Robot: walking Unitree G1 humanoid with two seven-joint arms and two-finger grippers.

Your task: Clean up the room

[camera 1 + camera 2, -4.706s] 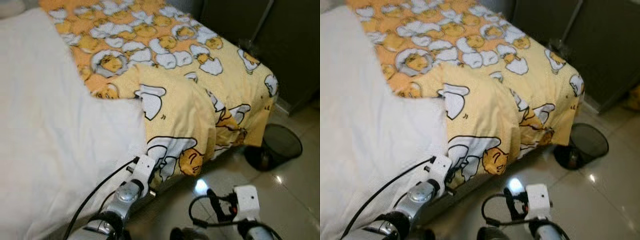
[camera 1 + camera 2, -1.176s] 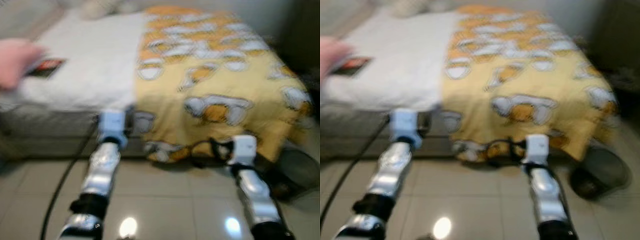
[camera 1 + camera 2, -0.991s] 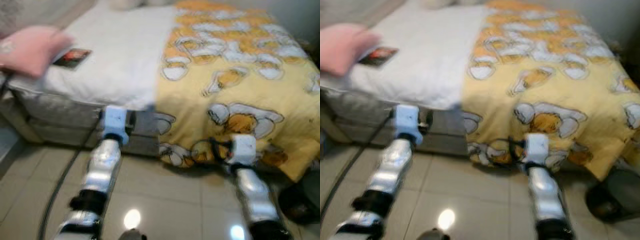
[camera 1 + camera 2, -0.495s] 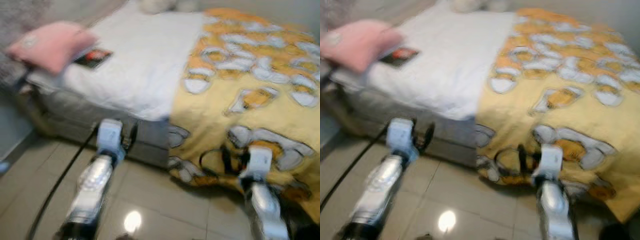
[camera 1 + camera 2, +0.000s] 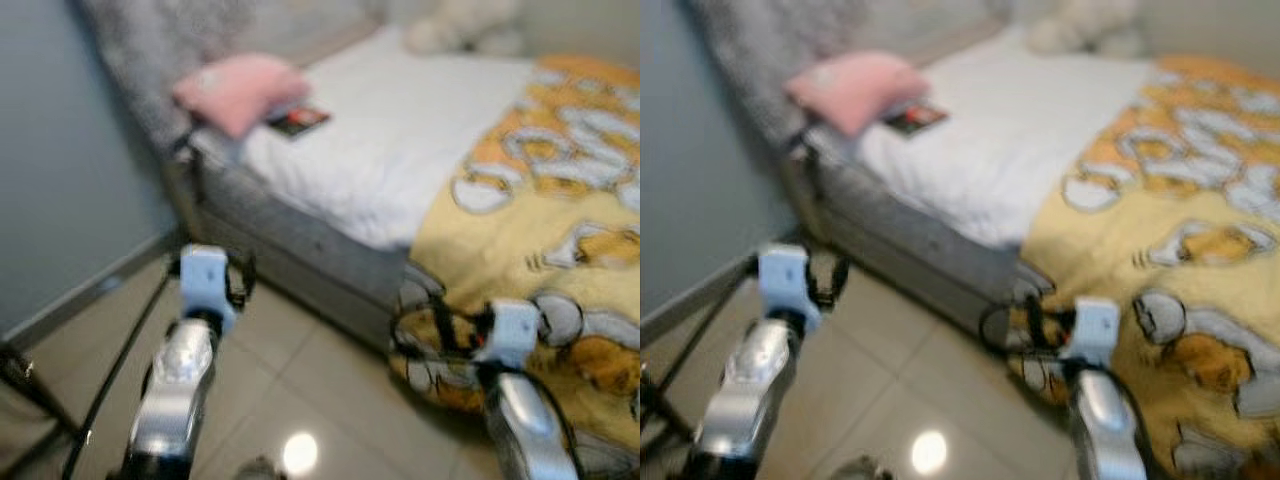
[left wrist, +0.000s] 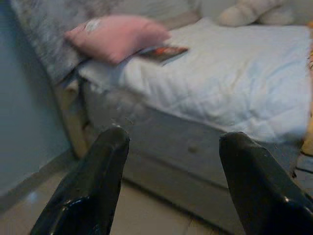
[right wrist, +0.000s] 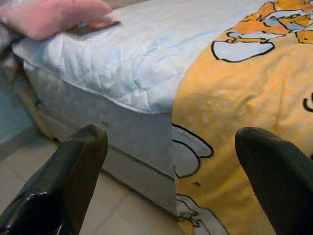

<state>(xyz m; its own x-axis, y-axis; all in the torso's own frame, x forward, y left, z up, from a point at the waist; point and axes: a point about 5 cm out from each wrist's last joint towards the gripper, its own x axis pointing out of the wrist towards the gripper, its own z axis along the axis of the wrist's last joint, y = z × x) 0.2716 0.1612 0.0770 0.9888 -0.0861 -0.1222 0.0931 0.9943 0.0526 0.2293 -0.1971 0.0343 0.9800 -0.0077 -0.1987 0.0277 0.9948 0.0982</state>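
Both my left claw (image 6: 171,181) and right claw (image 7: 171,176) hang released before the bed (image 5: 330,255), where a pink pillow (image 5: 240,90) lies.

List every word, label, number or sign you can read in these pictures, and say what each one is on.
No text can be read.
Booklet under the pink pillow: red and dark cover, any print too blurred.
Pillow: a pale patch near one corner, too blurred to read.
Yellow blanket: cartoon figures, no words.

no legible text, cover of the booklet (image 6: 164,52) on the bed too blurred
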